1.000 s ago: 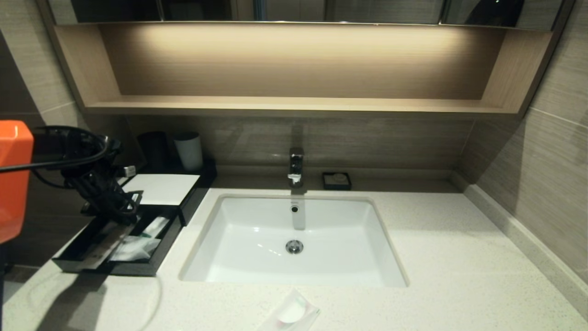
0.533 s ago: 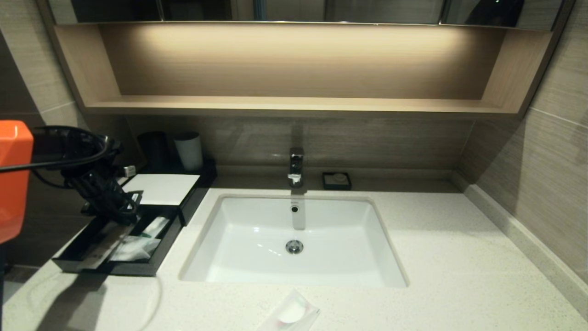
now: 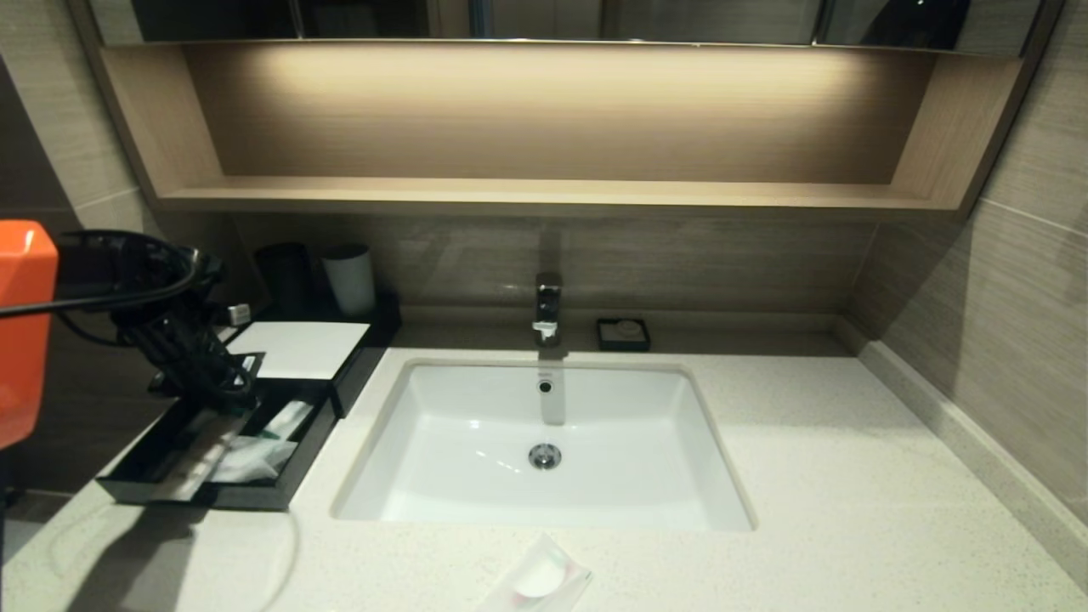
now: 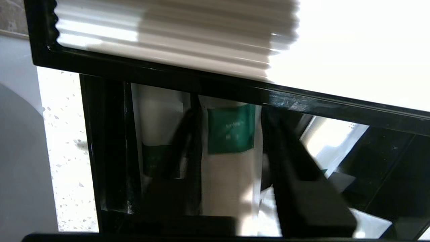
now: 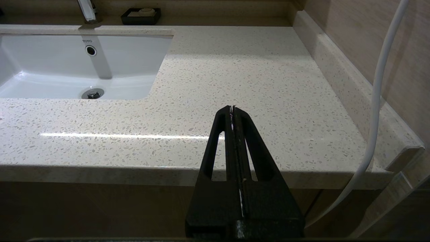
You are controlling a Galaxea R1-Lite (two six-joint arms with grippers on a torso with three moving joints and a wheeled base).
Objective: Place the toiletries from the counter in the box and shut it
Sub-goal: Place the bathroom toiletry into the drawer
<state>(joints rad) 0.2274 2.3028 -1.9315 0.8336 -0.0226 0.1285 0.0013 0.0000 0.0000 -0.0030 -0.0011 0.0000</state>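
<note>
The black box with a white top stands at the counter's back left, its drawer tray pulled out. My left gripper hangs open just over the tray. In the left wrist view its fingers stand either side of the whitish packet with a green end, which lies in the tray. The long clear sleeve lies in the tray's left part. The small square sachet with a white disc lies on the counter in front of the sink. My right gripper is shut and empty by the counter's front right edge.
The white sink with its tap fills the middle. A black cup and a white cup stand behind the box. A small black dish sits by the back wall. A white cable hangs by the right wall.
My left arm has shifted very slightly up and to the left over the tray. The sleeve's near end has shifted a little. The right arm has not moved.
</note>
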